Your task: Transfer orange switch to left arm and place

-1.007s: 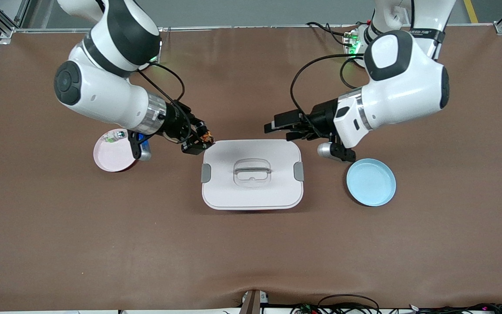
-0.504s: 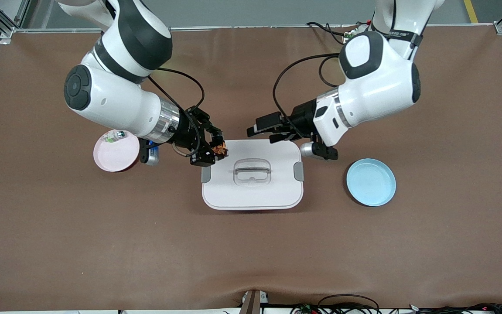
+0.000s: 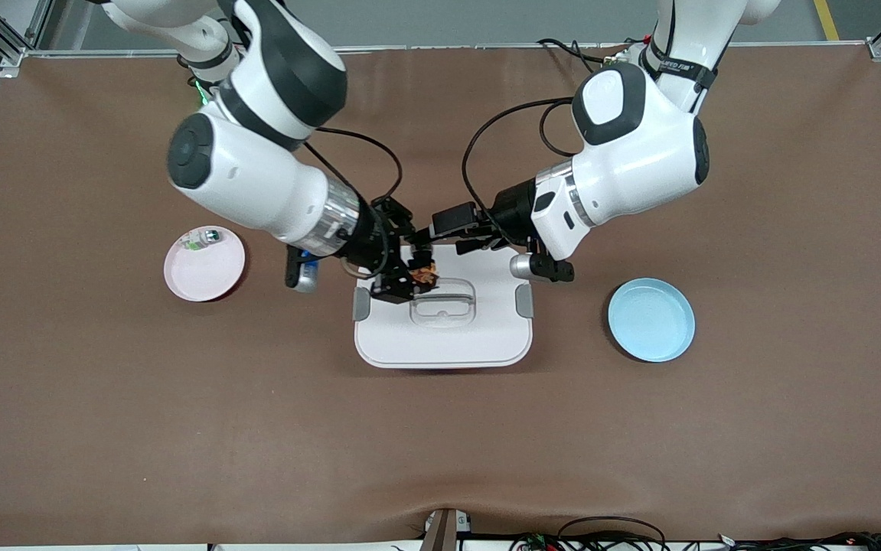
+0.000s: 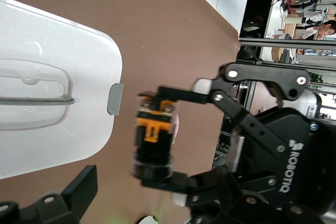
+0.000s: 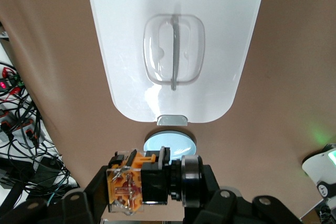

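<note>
- The right gripper [image 3: 419, 277] has its jaws clenched on the orange switch [image 3: 425, 274], holding it in the air over the box lid; the left gripper [image 3: 449, 233] has its jaws spread wide and grips nothing, and hangs over the box edge that lies toward the robots' bases, close by the right gripper.
- The table [image 3: 440, 444] lies beneath both pairs of jaws, covered in brown.
- The box [image 3: 444, 337] sits on the table directly under the two grippers, white, with a grey latch at each end and a recessed handle in its lid.
- A blue plate [image 3: 651, 319] lies on the table well apart from the jaws, toward the left arm's end.
- A pink plate [image 3: 204, 265] lies toward the right arm's end, with a small clear part with green [image 3: 197, 241] on it.
- The orange switch, in the right wrist view [image 5: 149, 183], lies crosswise between the right jaws, its black barrel at one end and its orange block at the other.
</note>
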You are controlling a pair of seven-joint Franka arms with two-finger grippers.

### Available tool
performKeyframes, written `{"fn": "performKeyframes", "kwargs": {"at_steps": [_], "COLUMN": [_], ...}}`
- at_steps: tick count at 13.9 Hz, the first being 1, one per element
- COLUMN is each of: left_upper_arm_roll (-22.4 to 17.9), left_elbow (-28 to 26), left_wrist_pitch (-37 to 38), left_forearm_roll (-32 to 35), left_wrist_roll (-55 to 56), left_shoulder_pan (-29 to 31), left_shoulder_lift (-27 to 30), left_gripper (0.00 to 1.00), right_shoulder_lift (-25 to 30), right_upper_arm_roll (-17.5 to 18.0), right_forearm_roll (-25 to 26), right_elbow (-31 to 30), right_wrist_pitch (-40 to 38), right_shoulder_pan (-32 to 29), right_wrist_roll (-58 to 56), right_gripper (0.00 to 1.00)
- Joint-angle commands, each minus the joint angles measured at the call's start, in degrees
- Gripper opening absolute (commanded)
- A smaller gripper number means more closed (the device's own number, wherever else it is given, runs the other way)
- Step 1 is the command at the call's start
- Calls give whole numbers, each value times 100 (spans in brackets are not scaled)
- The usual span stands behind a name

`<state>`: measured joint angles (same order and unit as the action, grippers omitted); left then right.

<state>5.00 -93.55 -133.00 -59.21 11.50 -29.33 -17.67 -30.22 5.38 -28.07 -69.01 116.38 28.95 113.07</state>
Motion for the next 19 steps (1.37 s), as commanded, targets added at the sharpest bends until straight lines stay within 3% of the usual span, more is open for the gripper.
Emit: {"fn": "performKeyframes", "kwargs": {"at_steps": [1,13,14,16,19], "left_upper_arm_roll": [1,1,1,1,1], "left_elbow": [73,74,74,74,74], "left_wrist_pitch": [-77,-94,-94,-94,-94], "left_forearm_roll": [-117,-161,-170,-170,-179], "left_wrist_roll": [-60,-640,-701,-842,-991], "left_shoulder_pan": [33,86,86,86,94], "left_shoulder_lift": [-78,-246,-246,-246,-246], "left_gripper": [100,100,91,44,0], "right_shoulder_lift": [-300,-274,-274,-265,-274], "right_upper_arm_roll": [-63,-10,-10,-10,-10], "right_forearm_roll": [-58,-76,-76,-76,-76], "right_elbow": [511,582,582,582,591], "right_wrist_pitch": [-71,-185,-185,-185,-185], "right_shoulder_pan": [137,190,182,190,190], "right_wrist_roll": [294,435,435,435,435], "right_gripper": [0,0,0,0,0]}}
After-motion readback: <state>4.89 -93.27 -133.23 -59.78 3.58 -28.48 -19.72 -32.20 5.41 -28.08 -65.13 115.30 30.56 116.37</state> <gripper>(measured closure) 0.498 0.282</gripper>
